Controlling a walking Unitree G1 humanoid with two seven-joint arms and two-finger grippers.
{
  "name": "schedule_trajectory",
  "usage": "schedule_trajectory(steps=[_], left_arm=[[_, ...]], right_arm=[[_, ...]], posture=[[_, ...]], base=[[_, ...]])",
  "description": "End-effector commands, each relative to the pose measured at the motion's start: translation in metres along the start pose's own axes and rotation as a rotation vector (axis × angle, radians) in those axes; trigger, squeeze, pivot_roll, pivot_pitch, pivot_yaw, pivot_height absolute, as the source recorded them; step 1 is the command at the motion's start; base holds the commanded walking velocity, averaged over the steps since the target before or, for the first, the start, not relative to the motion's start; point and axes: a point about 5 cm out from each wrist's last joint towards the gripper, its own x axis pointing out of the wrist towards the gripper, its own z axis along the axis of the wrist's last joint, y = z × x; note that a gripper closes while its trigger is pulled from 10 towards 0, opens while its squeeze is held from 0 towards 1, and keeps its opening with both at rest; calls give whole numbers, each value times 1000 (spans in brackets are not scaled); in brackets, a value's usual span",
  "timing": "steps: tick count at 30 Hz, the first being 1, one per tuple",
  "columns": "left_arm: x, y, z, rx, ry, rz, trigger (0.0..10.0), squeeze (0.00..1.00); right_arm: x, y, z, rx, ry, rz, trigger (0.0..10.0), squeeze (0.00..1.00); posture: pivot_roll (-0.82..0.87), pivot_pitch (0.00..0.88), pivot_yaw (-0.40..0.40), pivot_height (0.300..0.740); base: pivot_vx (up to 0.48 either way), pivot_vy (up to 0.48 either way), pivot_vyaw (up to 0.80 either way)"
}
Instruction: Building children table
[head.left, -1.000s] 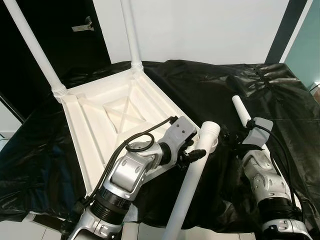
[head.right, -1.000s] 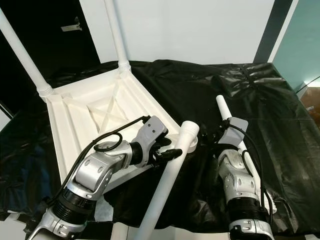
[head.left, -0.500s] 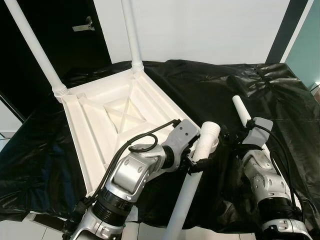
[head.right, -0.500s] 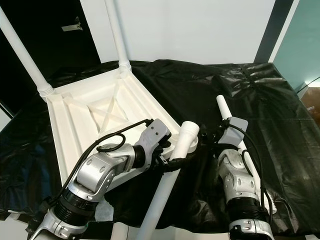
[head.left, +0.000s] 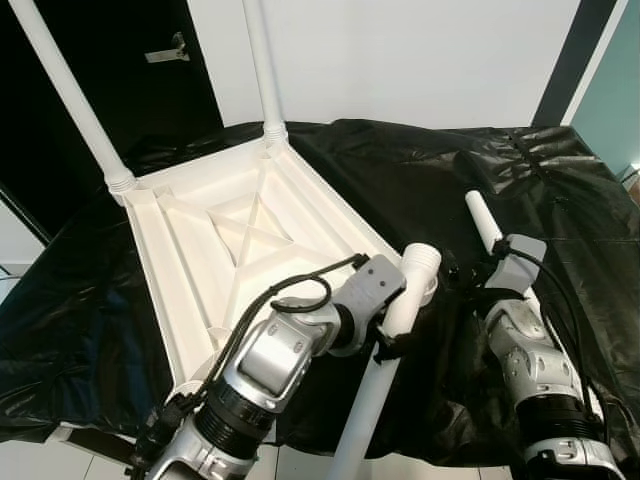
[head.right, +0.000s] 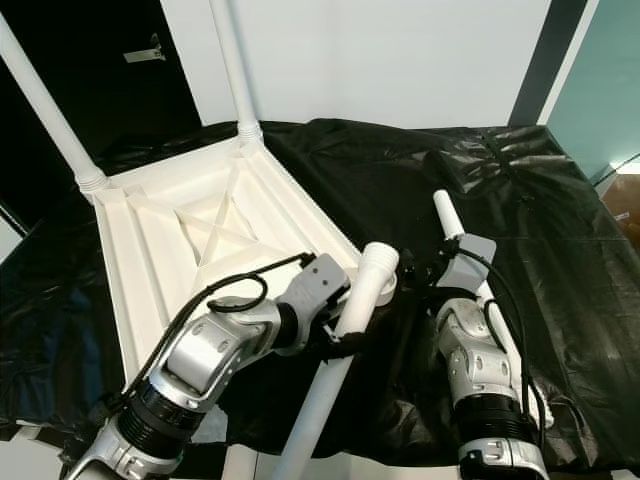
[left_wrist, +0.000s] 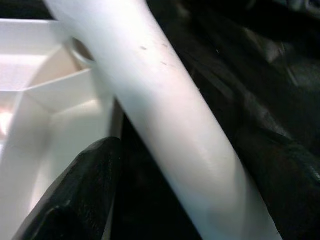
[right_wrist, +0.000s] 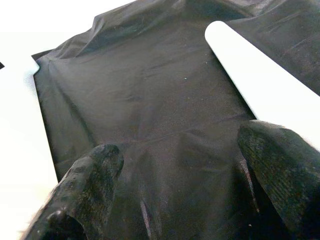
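Observation:
A white child table (head.left: 190, 290) lies upside down on a black sheet, with two legs (head.left: 75, 100) (head.left: 260, 70) standing up from its far corners. A third white leg (head.left: 365, 410) leans with its ribbed top at the near right corner socket (head.left: 433, 290) and slants down past the front edge. My left gripper (head.left: 388, 338) is open around this leg (left_wrist: 175, 130) a little below the socket, one finger (left_wrist: 80, 195) on each side. A fourth leg (head.left: 482, 222) lies on the sheet to the right. My right gripper (right_wrist: 180, 142) hovers open beside that leg (right_wrist: 260, 85), holding nothing.
The black plastic sheet (head.left: 420, 170) covers the whole work surface and hangs over its near edge. A dark doorway (head.left: 120, 60) is at the back left, a white wall (head.left: 420, 50) behind. Light floor (head.left: 30, 455) lies below the near left edge.
My left wrist has moved right and closer, so its fingers now reach further around the leaning leg. The leg and the right arm have hardly moved.

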Motion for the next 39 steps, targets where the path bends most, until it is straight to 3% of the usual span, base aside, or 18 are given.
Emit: schedule_trajectory(steps=[1,6,7,8,15,19,20,26,30,31,35,36,37,38,39], left_arm=[[4,6,-6,8,52,143,10000,0],[10,4,-6,48,72,169,10000,0],[11,4,-5,61,70,176,1882,0],[12,4,-4,74,73,181,0,0],[13,4,-1,89,60,186,0,0],[10,7,11,29,14,169,0,0],[9,6,14,8,-1,156,10000,0],[-1,10,40,-42,-93,121,10000,0],[-10,15,58,-55,-159,128,10000,0],[-15,18,67,-43,-191,140,10000,0],[-19,21,73,-26,-210,157,10000,0],[-18,29,75,-7,-211,201,10000,0],[-16,32,75,-5,-205,223,10000,0],[-16,32,75,-5,-205,223,10000,0],[-15,34,74,-7,-201,235,10000,0]], right_arm=[[1,0,1,1,9,-6,10000,0],[1,-1,1,1,10,-9,10000,0],[1,0,1,1,11,-9,10000,0],[2,-1,1,-1,11,-10,10000,0],[2,-1,3,10,-1,-15,10000,0],[0,0,9,27,-36,-10,10000,0],[0,1,11,31,-52,-3,10000,0],[-2,13,33,-35,-180,51,10000,0],[-2,16,36,-37,-183,62,10000,0],[-2,18,36,-85,-183,69,10000,0],[-2,21,36,-118,-181,81,10000,0],[-2,24,33,-319,-176,93,10000,0],[-2,24,31,-424,-172,96,10000,0],[-2,24,31,-424,-172,96,10000,0],[-2,24,29,-492,-170,99,10000,0]], posture=[[-62,8,60,740],[-62,9,60,740],[-61,9,61,740],[-61,9,61,740],[-65,6,63,740],[-66,0,63,740],[-66,0,63,740],[-70,0,59,740],[-71,0,58,740],[-71,0,57,740],[-71,0,57,740],[-77,0,60,740],[-78,0,60,740],[-78,0,60,740],[-78,0,60,740]], base=[[0,0,0],[0,0,0],[0,0,0],[0,0,0],[0,0,0],[0,0,0],[0,0,0],[0,0,0],[0,0,0],[0,0,0],[0,0,0],[0,0,0],[0,0,0],[0,0,0],[0,0,0]])
